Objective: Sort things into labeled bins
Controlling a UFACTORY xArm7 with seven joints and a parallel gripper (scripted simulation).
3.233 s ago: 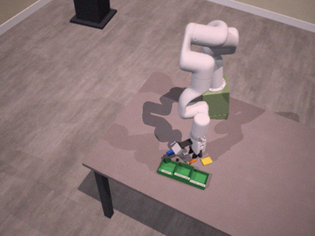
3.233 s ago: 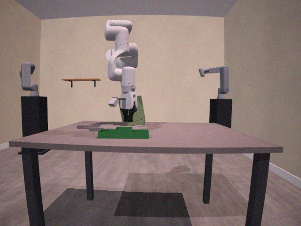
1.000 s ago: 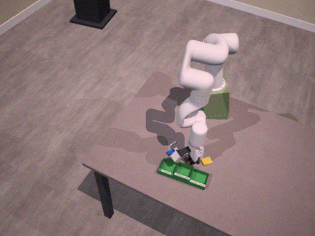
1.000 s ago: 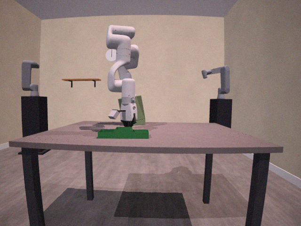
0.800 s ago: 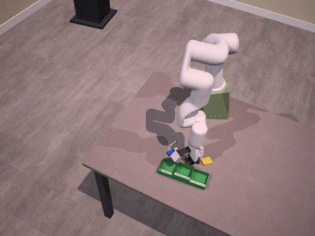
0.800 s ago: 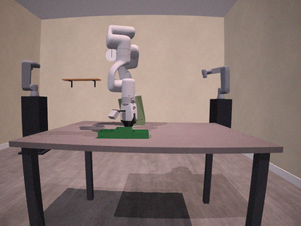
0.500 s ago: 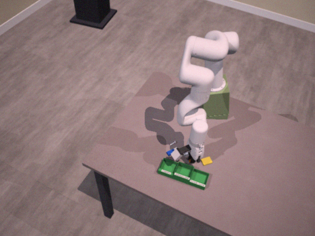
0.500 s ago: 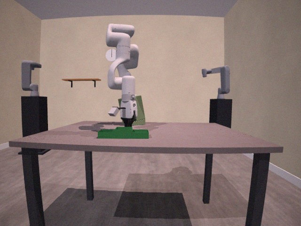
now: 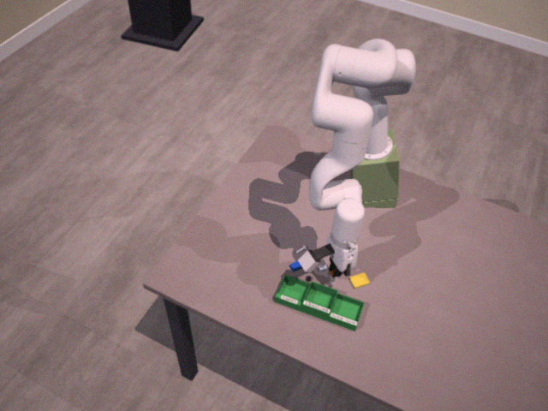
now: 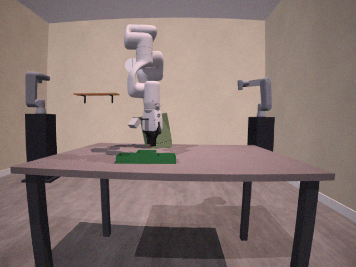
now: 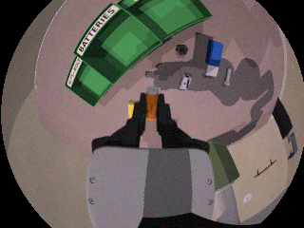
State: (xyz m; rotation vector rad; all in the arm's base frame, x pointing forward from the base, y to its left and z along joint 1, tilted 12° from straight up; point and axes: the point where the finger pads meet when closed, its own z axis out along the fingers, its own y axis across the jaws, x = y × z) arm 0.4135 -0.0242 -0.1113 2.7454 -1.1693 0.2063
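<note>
My gripper (image 9: 336, 271) (image 10: 151, 143) (image 11: 151, 101) is shut on a small orange cylinder, a battery (image 11: 152, 99), and holds it lying flat just above the table, right behind the bins. Three joined green bins (image 9: 316, 309) (image 10: 145, 158) stand in a row. The middle bin (image 11: 127, 45) is labelled BATTERIES, the bin (image 11: 167, 9) next to it GAMES; I cannot read the label of the third bin (image 11: 91, 83). All three look empty.
A blue block (image 9: 294, 265) (image 11: 216, 52), a black round thing (image 9: 306, 277) (image 11: 181, 48), a small grey part (image 11: 185, 82) and a bolt (image 11: 228, 76) lie behind the GAMES bin. A yellow flat square (image 9: 359, 280) lies beside my gripper. The green robot pedestal (image 9: 378, 181) stands behind.
</note>
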